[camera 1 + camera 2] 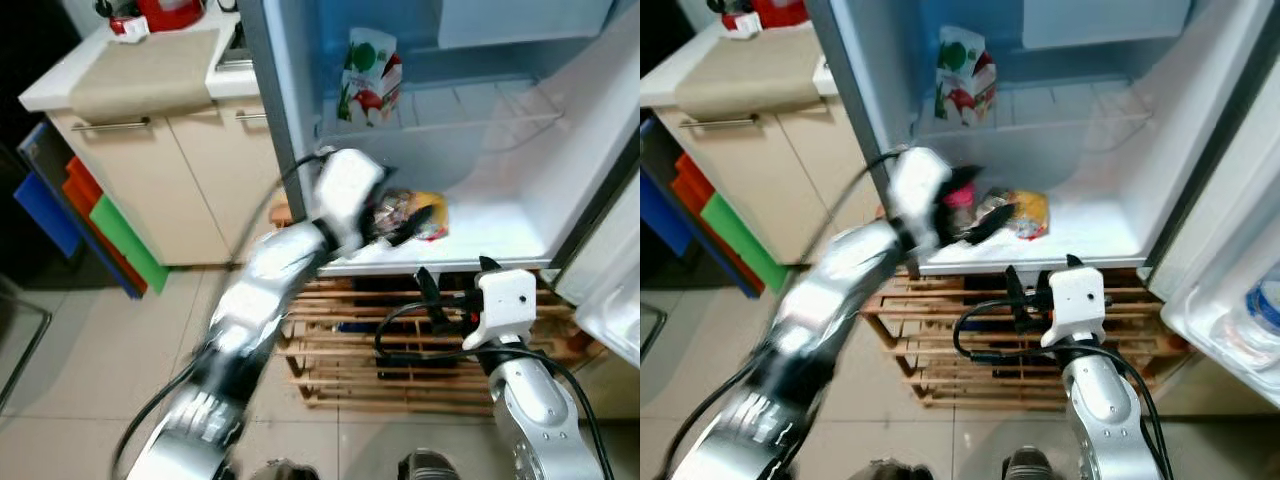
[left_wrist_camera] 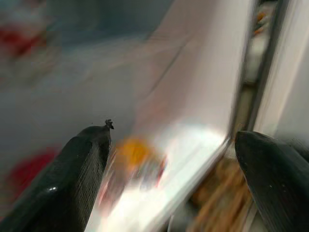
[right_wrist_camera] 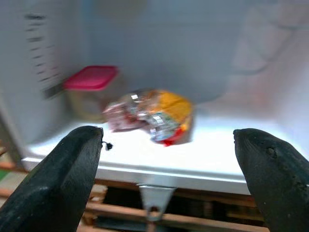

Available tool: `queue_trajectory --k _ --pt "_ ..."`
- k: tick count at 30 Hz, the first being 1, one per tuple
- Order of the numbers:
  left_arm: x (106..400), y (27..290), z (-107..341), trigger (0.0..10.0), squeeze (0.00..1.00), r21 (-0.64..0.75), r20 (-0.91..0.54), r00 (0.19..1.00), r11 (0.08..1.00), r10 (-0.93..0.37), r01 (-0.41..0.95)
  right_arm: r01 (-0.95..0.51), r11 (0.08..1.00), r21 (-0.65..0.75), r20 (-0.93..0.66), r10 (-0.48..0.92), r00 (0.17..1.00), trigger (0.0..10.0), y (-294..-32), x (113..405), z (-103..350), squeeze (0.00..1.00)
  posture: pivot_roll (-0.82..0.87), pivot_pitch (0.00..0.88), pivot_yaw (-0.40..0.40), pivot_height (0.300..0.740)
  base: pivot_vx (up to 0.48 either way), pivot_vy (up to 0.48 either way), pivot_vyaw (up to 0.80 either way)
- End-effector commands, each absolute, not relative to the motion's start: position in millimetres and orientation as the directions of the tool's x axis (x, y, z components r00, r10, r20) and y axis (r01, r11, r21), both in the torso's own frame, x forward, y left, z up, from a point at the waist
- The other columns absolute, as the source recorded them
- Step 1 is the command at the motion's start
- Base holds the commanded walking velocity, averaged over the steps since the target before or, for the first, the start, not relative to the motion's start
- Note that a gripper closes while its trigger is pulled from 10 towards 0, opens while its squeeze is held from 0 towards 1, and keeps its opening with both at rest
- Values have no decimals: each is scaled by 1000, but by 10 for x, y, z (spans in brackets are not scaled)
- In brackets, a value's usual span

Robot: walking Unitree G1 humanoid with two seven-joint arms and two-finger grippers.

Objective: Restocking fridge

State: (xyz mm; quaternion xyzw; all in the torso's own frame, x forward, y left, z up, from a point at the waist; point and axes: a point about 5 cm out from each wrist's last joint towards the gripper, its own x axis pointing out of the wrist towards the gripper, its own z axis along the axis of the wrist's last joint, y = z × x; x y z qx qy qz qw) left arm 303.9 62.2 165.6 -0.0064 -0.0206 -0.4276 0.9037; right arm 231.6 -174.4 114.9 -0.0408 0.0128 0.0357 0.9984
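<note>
Right wrist view | snack bag on fridge floor, ahead of right end effector | fingers apart

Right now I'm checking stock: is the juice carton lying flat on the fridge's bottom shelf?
No. The juice carton stands upright on the upper wire shelf, above the snack bag.

Bright fridge interior, glare on its bottom shelf. Left arm motion-blurred; left wrist view heavily smeared, right wrist view soft. Floor plainly lit.
</note>
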Motion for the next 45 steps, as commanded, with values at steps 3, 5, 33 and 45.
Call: queue_trajectory --k 3,5,33,45 --pt "2869 915 1595 10000 0 41 16 689 689 -725 724 -47 998 -39 -36 46 998 10000 -1808 2371 1112 0 -165 0 98 740 0 0 0" --pt "2843 992 1573 10000 0 21 8 723 723 -691 691 -45 998 -41 -32 43 999 10000 -1828 2401 1119 0 -156 0 86 740 0 0 0" --pt "2988 1189 1408 10000 0 -3 58 926 928 -372 373 84 993 -84 32 -81 996 10000 -1953 2570 1078 0 -197 0 114 740 -63 0 0" --pt "3022 1134 1450 10000 0 3 80 916 919 -394 395 71 993 -91 26 -69 997 10000 -1944 2552 1051 0 -202 0 116 740 -101 0 0"
